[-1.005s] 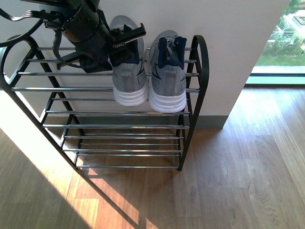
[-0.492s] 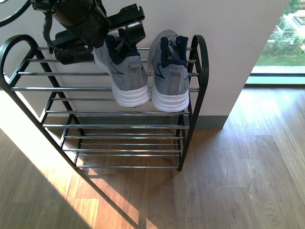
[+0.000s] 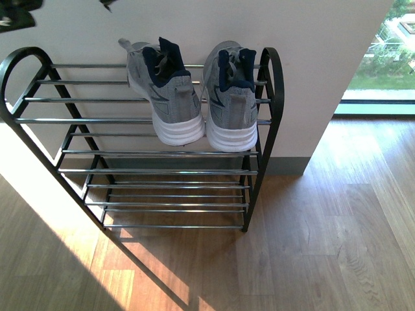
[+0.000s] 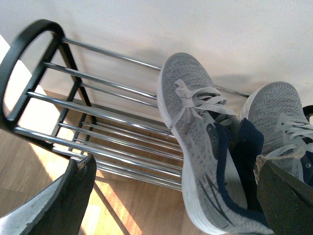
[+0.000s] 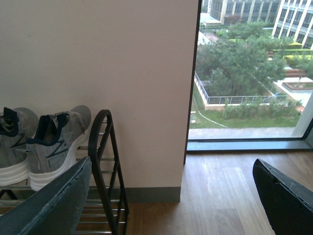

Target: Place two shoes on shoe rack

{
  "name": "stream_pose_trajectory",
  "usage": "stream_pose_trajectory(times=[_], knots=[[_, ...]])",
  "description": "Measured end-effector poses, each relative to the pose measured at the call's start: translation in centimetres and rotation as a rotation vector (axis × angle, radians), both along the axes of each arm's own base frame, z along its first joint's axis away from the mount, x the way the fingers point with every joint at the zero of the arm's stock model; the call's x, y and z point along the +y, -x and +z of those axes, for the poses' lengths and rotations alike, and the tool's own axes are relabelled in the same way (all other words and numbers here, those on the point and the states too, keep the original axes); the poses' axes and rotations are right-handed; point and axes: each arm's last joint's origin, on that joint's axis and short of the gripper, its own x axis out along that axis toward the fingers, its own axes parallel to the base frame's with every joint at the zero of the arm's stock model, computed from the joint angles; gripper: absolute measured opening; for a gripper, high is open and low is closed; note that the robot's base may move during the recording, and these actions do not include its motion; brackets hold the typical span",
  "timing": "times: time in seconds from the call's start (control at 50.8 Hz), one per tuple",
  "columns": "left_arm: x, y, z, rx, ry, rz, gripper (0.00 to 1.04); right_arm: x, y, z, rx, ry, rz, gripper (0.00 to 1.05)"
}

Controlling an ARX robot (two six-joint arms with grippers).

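Two sneakers on the rack's top tier

Both grey shoes sat on the top rods of the rack (image 3: 155, 171), at its right end, heels toward the robot and toes toward the wall (image 3: 311, 65). The right sneaker (image 3: 230, 97) lay straight, just beside the black side frame. The left sneaker (image 3: 165, 94) lay skewed, its toe swung out to the left and its heel close against its neighbour's; whether the two touched could not be told. Their white soles jutted over the front rod. The rest of the top tier and the lower tiers showed only bare rods.

The left gripper (image 4: 175, 164) hung above the left sneaker with its fingers (image 4: 73, 196) spread wide and nothing between them; in the front view only dark scraps of it showed at the upper left corner. The right gripper (image 5: 172, 165) was likewise spread and empty, well off to the right of the rack, facing the wall, the wooden floor (image 5: 220, 196) and a window (image 5: 244, 73).
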Motion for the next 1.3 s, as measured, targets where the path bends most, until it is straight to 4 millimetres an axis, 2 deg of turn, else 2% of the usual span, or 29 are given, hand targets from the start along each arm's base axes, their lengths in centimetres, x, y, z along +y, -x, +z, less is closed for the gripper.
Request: stream_pose_trajectory(times=[0.236, 0.414, 0.492, 0.591, 0.749, 0.906, 1.3], knots=[[2.4, 6.7, 2.0, -0.079, -0.023, 0.112, 0.95, 0.0, 0.0, 0.0, 0.0, 0.0, 0.0, 0.96], [3.7, 10.8, 3.3, -0.179, -0.06, 0.205, 0.95, 0.0, 0.0, 0.0, 0.0, 0.0, 0.0, 0.96], [4.6, 11.6, 2.4, -0.406, -0.071, 0.004, 0.78, 0.0, 0.0, 0.0, 0.0, 0.0, 0.0, 0.96], [6.0, 13.9, 1.1, -0.552, -0.181, -0.065, 0.57, 0.0, 0.0, 0.0, 0.0, 0.0, 0.0, 0.96], [7.8, 16.3, -0.1, -0.566, -0.246, -0.073, 0.24, 0.0, 0.0, 0.0, 0.0, 0.0, 0.0, 0.96], [8.5, 17.7, -1.0, -0.566, -0.253, -0.081, 0.01, 0.0, 0.0, 0.0, 0.0, 0.0, 0.0, 0.96], [10.7, 21.1, -2.5, -0.563, -0.264, -0.07, 0.01, 0.0, 0.0, 0.0, 0.0, 0.0, 0.0, 0.96]])
